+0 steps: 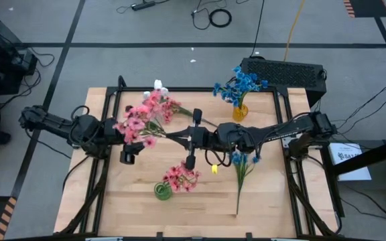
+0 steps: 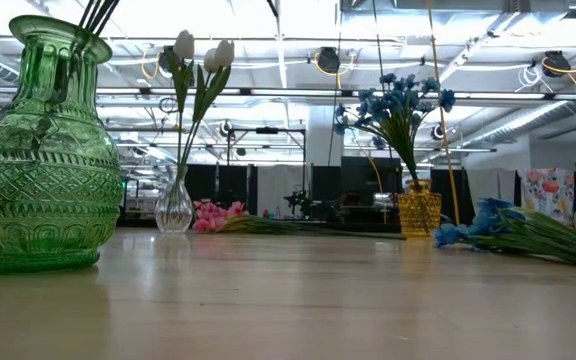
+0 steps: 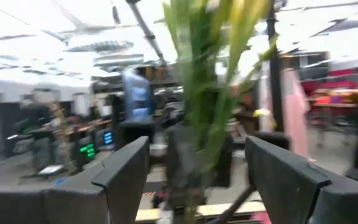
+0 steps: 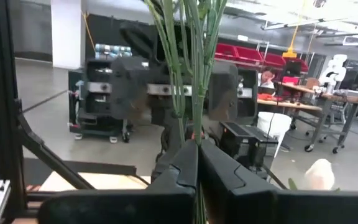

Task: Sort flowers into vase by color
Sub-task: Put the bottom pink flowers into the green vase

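Three vases are seen on the wooden tabletop (image 1: 112, 201). Nearest, pink flowers fill the green vase (image 1: 163, 191). At centre, a pink sprig (image 1: 143, 117) is pinched by the right hand (image 1: 196, 138); the left hand (image 1: 127, 155) is spread. Blue flowers (image 1: 243, 164) lie beside it, others farther off in the yellow vase (image 1: 240, 112).

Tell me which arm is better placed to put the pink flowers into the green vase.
Right. The right gripper is shut on the stems of the pink flowers, and the green vase stands close to it. The left gripper is open.
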You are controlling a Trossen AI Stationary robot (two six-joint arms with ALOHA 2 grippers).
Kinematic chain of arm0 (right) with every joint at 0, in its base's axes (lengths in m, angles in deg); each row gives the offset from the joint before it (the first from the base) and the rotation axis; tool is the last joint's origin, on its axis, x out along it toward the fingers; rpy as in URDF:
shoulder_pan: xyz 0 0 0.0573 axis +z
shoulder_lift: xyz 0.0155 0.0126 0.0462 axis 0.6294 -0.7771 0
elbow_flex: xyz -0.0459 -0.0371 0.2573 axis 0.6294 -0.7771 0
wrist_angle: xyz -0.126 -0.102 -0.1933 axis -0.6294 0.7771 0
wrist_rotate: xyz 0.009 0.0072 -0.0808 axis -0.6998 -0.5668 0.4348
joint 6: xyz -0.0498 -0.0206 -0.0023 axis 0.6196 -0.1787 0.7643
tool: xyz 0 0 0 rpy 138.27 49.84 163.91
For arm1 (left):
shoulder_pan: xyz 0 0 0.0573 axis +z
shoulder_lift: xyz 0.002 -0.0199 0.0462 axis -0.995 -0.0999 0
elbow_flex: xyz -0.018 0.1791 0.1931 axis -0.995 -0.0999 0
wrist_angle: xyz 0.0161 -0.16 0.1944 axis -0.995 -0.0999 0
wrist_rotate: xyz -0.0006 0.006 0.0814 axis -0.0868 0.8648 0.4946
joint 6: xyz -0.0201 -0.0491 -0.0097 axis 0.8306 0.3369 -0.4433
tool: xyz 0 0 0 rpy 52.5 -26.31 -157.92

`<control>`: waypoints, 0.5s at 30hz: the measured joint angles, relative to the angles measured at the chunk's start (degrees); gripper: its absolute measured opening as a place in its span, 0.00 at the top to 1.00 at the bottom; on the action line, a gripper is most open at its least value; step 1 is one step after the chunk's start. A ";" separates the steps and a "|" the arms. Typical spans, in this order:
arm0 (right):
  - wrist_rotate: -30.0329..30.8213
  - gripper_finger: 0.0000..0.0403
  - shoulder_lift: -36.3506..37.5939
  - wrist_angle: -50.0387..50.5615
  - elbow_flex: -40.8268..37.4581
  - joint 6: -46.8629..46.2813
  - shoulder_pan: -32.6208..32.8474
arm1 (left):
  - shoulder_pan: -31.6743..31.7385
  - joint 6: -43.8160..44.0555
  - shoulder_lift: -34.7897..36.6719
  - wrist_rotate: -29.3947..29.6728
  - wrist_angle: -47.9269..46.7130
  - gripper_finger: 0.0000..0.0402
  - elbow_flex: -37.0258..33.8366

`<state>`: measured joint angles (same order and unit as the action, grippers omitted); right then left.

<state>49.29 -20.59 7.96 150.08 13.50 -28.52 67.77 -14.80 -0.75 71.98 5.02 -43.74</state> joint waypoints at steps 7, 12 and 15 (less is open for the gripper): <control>-0.10 1.00 -0.57 -0.30 0.00 0.82 -0.35 | 2.74 0.01 -3.43 -1.78 3.57 0.32 0.00; 0.19 1.00 -0.81 0.25 -0.02 0.70 -0.74 | 4.22 0.04 -6.25 -2.66 7.71 0.32 0.00; 0.26 1.00 -0.79 0.06 -0.02 0.62 -0.79 | 4.59 0.08 -7.26 -3.77 9.67 0.34 0.00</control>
<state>49.56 -21.37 8.02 150.06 14.12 -29.31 72.36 -14.72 -8.01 68.22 14.69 -43.74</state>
